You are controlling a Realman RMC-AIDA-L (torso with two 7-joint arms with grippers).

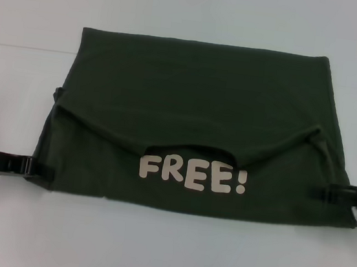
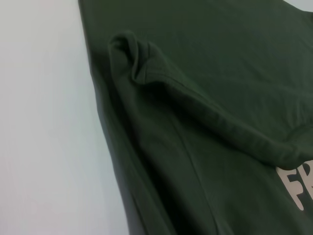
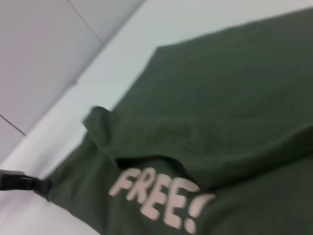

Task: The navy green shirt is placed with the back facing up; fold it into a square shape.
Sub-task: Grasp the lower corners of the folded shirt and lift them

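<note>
The navy green shirt (image 1: 195, 103) lies on the white table, folded over into a wide rectangle. Its upper layer ends in a curved edge just above a pale "FREE!" print (image 1: 193, 174) near the front. My left gripper (image 1: 29, 167) sits low at the shirt's left edge near the front corner. At the right edge, a little higher, is my right gripper (image 1: 325, 192). The left wrist view shows the shirt (image 2: 205, 122) with a bunched fold corner. The right wrist view shows the shirt (image 3: 220, 112), the print and the left gripper (image 3: 29, 185) beyond it.
The white table (image 1: 163, 255) extends in front of and behind the shirt. A pale wall (image 3: 44, 54) meets the table's far edge in the right wrist view.
</note>
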